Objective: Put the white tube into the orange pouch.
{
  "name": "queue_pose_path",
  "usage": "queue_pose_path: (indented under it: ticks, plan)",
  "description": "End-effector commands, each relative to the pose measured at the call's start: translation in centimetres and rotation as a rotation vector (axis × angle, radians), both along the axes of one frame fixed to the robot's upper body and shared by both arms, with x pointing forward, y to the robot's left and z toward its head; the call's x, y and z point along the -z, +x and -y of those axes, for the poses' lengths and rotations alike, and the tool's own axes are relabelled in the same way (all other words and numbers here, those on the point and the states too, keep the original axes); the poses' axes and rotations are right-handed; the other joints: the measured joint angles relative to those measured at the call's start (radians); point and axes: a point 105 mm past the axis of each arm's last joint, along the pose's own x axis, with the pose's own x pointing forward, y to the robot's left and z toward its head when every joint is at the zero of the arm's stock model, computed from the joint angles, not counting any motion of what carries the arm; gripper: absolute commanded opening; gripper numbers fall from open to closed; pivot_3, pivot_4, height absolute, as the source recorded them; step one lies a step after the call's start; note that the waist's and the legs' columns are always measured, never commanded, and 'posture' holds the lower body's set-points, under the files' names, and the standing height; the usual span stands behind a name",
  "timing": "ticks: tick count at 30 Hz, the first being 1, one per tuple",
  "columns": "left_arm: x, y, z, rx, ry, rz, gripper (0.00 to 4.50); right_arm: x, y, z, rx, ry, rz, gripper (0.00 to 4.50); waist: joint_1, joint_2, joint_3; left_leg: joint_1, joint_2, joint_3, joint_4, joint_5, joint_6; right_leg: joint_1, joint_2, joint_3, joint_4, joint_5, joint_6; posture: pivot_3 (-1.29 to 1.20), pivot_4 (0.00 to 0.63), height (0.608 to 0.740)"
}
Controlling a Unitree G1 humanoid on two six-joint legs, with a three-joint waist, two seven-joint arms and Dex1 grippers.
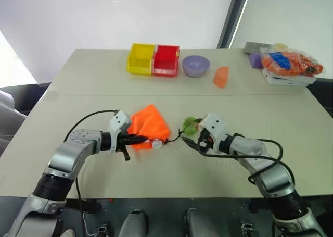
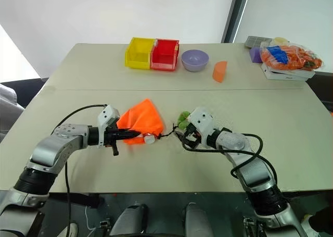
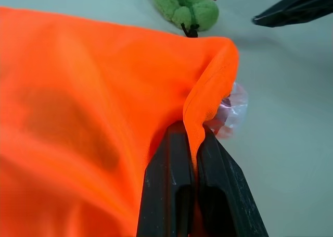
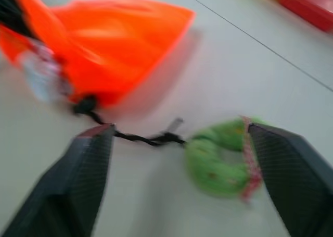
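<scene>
Orange fabric sits at the middle of my head views: one orange pouch [image 1: 149, 125] lying on the pale worktop [image 1: 171, 174], with one white tube [image 1: 156, 143] poking out at its near edge, mostly hidden by the cloth. My left gripper [image 1: 139, 139] is clamped on that edge of the pouch, fingers pressed together. A thin black cord [image 1: 175, 138] runs from the pouch to one green fuzzy ball [image 1: 190, 125], and my right gripper [image 1: 196, 141] hangs just beside that ball. At the far side I count one yellow bin [image 1: 140, 59], one red bin [image 1: 166, 60], one purple bowl [image 1: 196, 66], one orange wedge [image 1: 221, 76] and one clear bag of orange items [image 1: 291, 63] resting on a white box; any print on them is too small to read.

In the left wrist view the two black fingers are closed on a fold of the pouch rim, and the tube shows only as a pale, pinkish blur behind the cloth; its label cannot be read.

In the right wrist view the fingers stand well apart with nothing between them; the green ball lies near one finger and the cord leads off to the pouch. The tube is a blurred white patch at the pouch mouth.
</scene>
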Motion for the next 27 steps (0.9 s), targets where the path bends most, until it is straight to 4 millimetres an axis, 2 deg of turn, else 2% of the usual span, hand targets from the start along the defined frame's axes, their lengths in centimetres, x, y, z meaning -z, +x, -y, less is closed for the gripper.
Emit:
queue_pose_path:
  ticks: [1,3,5,6,10,19,24,27]
  plan:
    - [-1.2,-0.2,0.5,0.018,-0.034,0.032,0.0,-1.0,-2.4,-2.0,-0.122,0.049,-0.024,2.22,0.0,0.0,0.0,0.0,0.0,0.0,0.0,0.0,0.0,0.0,0.0,0.0,0.0,0.0,0.0,0.0,0.15,0.74]
    - [-1.3,-0.3,0.8,0.024,-0.041,0.029,0.0,-0.5,-3.1,-3.1,-0.147,0.046,-0.043,1.18,-0.003,0.0,0.0,0.0,0.0,0.0,0.002,0.0,0.0,0.0,0.0,0.0,0.0,0.0,0.001,0.0,0.15,0.74]
    - [-1.3,-0.5,1.0,0.035,-0.047,0.023,0.0,0.2,-2.6,-4.1,-0.117,0.003,-0.006,0.18,-0.005,0.0,0.0,0.0,0.0,0.0,0.002,0.0,0.0,0.0,0.0,0.0,0.0,0.0,0.001,0.0,0.15,0.74]
    - [-1.4,-0.6,1.2,0.042,-0.05,0.02,0.0,0.6,-2.4,-4.7,-0.115,-0.021,0.009,0.06,-0.005,0.0,0.0,0.001,0.0,0.0,0.002,0.0,0.0,0.0,0.0,0.0,0.0,0.0,0.001,0.0,0.15,0.74]
    - [-1.4,-0.9,1.6,0.06,-0.058,0.011,0.0,1.4,-1.2,-6.4,-0.069,-0.004,-0.021,0.06,-0.003,0.0,0.0,0.001,0.0,0.0,0.002,0.0,0.0,-0.003,0.0,0.0,0.0,0.0,0.0,0.0,0.15,0.74]
    - [-1.3,-1.0,1.7,0.054,-0.062,0.005,0.0,2.1,1.8,-8.1,0.023,0.001,-0.033,0.06,-0.003,0.0,0.0,0.0,0.0,0.0,0.002,0.0,0.0,-0.001,0.0,0.0,0.0,0.002,-0.003,0.0,0.15,0.74]
    - [-1.3,-1.1,1.3,0.046,-0.057,0.003,0.0,1.7,1.9,-7.5,0.035,0.0,-0.006,0.06,-0.004,0.0,0.0,0.0,0.0,0.0,0.002,0.0,0.0,-0.001,0.0,0.0,0.001,0.002,-0.003,0.0,0.15,0.74]
    - [-0.9,-1.1,1.1,0.043,-0.03,0.003,0.0,0.7,0.8,-5.8,-0.001,-0.003,0.026,0.06,-0.001,0.0,0.0,0.0,0.0,0.0,0.002,0.0,0.0,-0.001,0.0,0.0,0.001,0.002,-0.003,0.0,0.15,0.74]
